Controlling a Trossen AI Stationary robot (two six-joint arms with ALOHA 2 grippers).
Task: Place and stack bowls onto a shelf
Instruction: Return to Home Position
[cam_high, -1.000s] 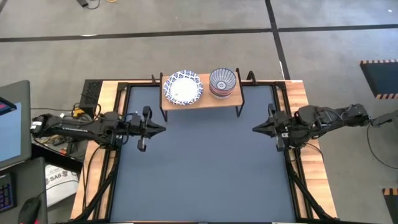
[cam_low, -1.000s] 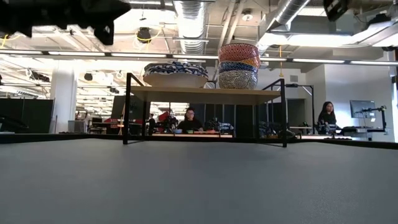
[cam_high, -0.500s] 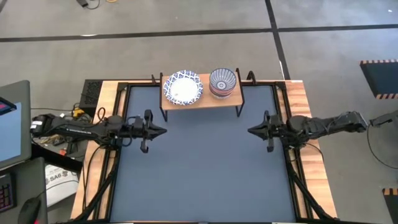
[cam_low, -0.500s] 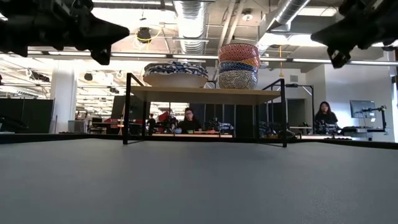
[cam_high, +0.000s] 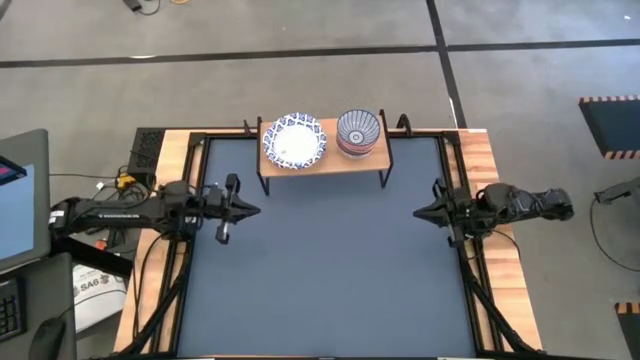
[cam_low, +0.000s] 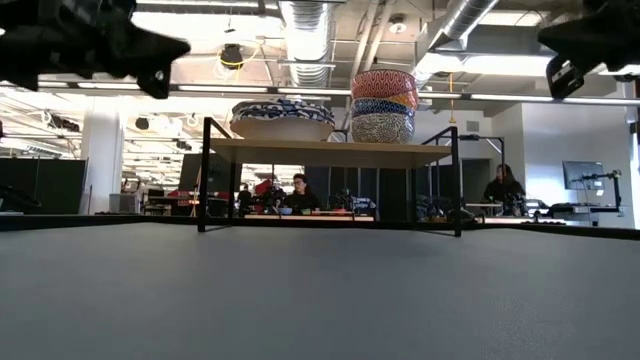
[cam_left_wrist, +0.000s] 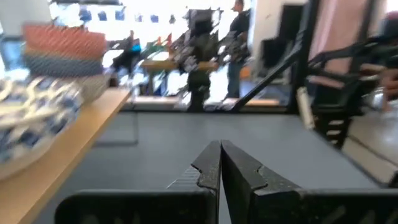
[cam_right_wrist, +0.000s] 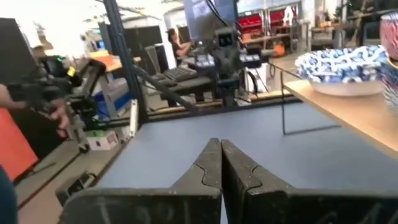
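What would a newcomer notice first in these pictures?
The small wooden-topped shelf with black legs at the far edge of the table, holding a stack of wide blue-and-white patterned bowls beside a taller stack of small coloured bowls. The left gripper and right gripper hover shut and empty at either side.

Patterned bowls (cam_left_wrist: 28, 121) blurred, cut at edge

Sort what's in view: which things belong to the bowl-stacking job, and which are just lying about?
Job: shelf, wide bowls on it, small-bowl stack beside them, left hand, right hand (both shut, apart from the shelf).
Lying about: power strip, screen, people beyond the table.
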